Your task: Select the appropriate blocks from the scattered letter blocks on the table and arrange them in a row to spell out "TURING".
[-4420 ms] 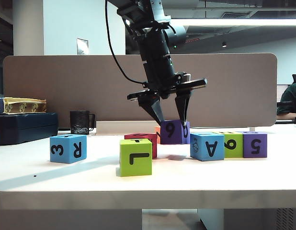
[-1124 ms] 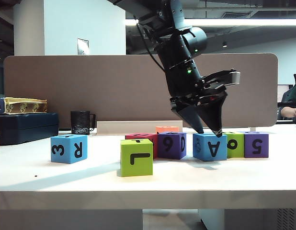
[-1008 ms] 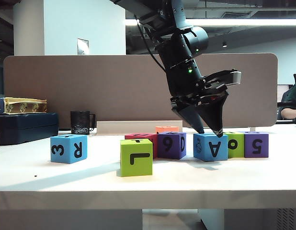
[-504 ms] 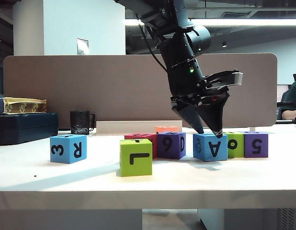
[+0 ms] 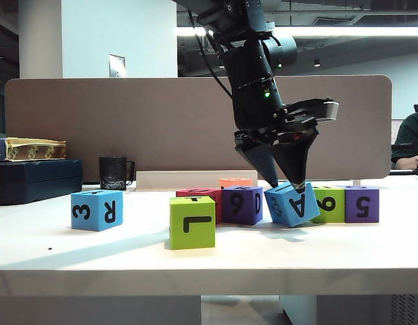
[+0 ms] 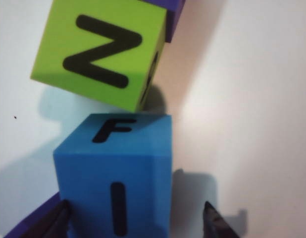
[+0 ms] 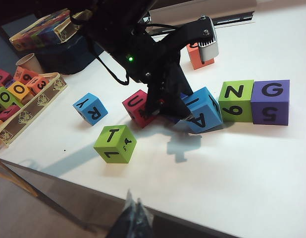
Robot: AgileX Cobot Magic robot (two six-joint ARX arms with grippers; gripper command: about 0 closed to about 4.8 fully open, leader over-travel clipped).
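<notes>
1. The left gripper's [image 5: 285,184] fingers [image 6: 216,221] stand wide around the blue A block [image 5: 292,204], right of centre in the exterior view; we see that block tilted, though a firm grip is unclear.
2. The right gripper [image 7: 132,218], low in its own view, looks closed and empty.
3. Just right of the blue block sit the green N block [image 5: 329,204] and purple G block [image 5: 361,204] on the table [image 5: 209,257].
4. The green T block hides part of the magenta U block [image 5: 198,194].
</notes>
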